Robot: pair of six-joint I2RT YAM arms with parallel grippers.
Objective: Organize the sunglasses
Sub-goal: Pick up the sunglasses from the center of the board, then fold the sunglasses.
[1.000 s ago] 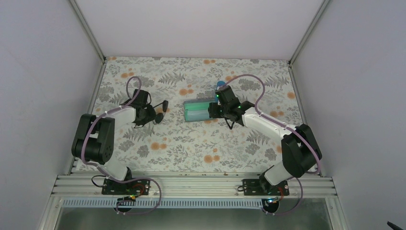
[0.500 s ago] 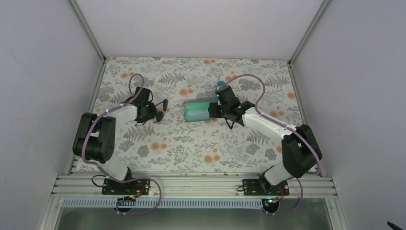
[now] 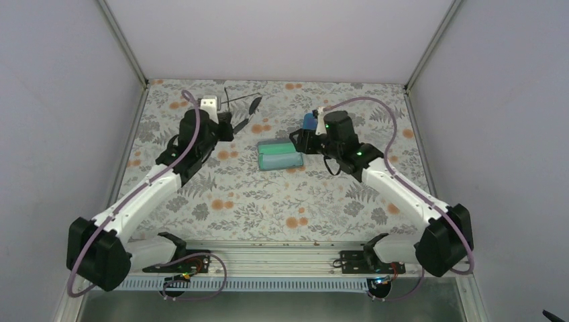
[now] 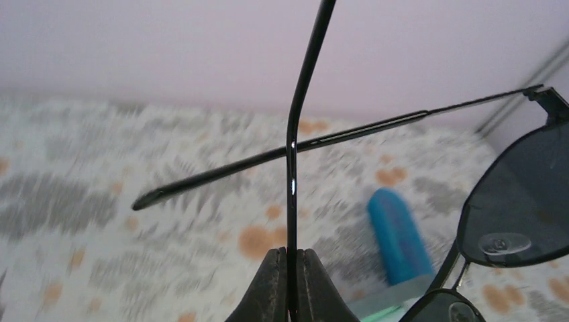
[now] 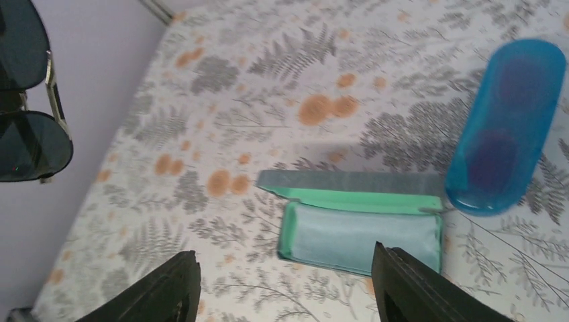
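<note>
The left gripper (image 4: 290, 263) pinches one temple of the thin black-framed dark sunglasses (image 4: 523, 194), lifted near the tabletop's far-left corner, while the right gripper (image 5: 288, 295) hangs wide open, empty, over the open grey mint-lined case (image 5: 359, 231).

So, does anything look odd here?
Yes: the left claw pinches the black sunglasses by one thin temple only, up in the air, with the temples crossed. This hold looks unsteady.

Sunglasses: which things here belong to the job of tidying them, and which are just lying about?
Job:
sunglasses, pinched by the left gripper
open case, probably their destination

Lying about:
blue case
cloth inside the open case
</note>
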